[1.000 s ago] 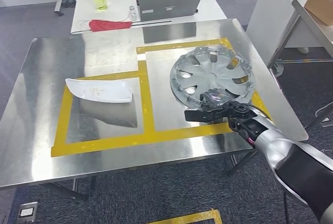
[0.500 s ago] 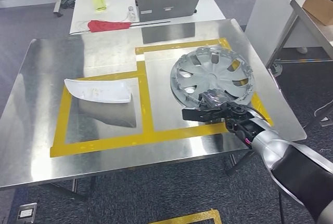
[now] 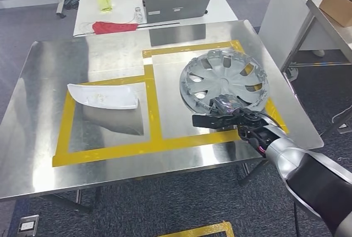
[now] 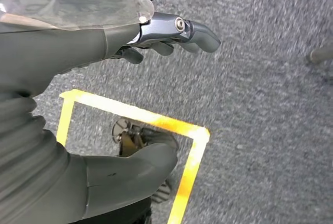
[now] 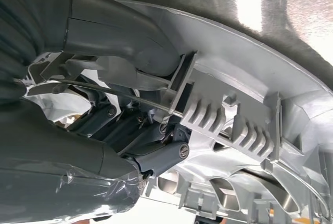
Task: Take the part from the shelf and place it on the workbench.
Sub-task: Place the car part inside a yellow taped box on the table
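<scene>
**A:** Start nearest. What is the right hand [image 3: 232, 117] doing?

**B:** It grips the near rim of the hubcap [image 3: 226, 77]. In the right wrist view the thumb sits over the rim's edge and the dark fingers [image 5: 157, 154] reach in underneath, among the ribbed clips. The left hand [image 4: 117, 94] hangs over the carpet, fingers apart, holding nothing.

**A:** How will the part handle?

**B:** I judge it light, moulded plastic: stiff across the spokes, somewhat springy at the rim, with clips that could snap. The rim is the sensible place to hold.

**A:** And where does it lie?

**B:** Flat on the steel workbench [image 3: 49, 83], hollow side up, in the right-hand yellow-taped box [image 3: 195, 47], its near edge by the tape. Being round, it has no long axis; its face looks upward.

**A:** Farther off?

**B:** A white trim piece [image 3: 104, 95] in the left box, then a laptop [image 3: 178, 5] on a table beyond.
</scene>
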Controlling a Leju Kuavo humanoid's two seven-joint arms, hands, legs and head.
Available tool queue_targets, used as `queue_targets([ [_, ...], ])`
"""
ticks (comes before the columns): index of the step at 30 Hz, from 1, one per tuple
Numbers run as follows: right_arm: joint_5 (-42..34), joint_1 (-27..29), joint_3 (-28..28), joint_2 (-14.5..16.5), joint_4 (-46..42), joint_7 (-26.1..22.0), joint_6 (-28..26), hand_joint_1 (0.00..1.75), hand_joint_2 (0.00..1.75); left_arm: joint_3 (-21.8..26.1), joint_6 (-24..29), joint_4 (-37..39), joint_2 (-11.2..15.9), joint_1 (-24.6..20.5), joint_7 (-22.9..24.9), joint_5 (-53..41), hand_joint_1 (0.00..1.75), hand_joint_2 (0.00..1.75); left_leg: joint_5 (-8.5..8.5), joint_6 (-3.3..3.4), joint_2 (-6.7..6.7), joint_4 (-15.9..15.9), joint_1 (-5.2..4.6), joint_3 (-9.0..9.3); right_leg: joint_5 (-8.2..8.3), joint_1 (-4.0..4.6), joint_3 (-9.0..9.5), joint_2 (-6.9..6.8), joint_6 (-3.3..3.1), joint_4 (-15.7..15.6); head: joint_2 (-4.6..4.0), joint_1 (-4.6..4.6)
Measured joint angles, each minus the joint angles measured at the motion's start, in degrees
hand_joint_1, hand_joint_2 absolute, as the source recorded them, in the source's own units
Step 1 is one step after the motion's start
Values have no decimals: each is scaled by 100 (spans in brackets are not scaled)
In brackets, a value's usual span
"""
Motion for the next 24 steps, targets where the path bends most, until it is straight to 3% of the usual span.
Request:
queue_targets([
  [9,-13,17,-7,0,34,-7,-59,175,175,10,263,-1,10,2,177,82,0,175,-1,0,0,0,0,1,0,0,3,0,0,0,0,1],
  [13,-36,21,-8,0,43,-7,-59,0,0,10,267,-1,12,2,204,50,0,175,-1,0,0,0,0,2,0,-1,4,0,0,-1,0,0],
  [15,-67,31,-9,0,46,-8,-60,0,0,10,286,-1,13,1,204,22,0,175,-2,-2,2,0,0,4,0,-1,4,5,0,-1,0,2],
  [19,-91,46,-10,0,48,-10,-67,0,0,10,350,-1,15,0,248,40,0,0,-6,-8,8,0,0,10,0,-1,7,15,0,-1,0,0],
  [24,-86,81,-10,2,63,1,-64,0,0,10,331,-1,15,5,342,66,0,0,-6,-8,8,0,0,13,1,-1,11,15,-1,-1,0,0],
])
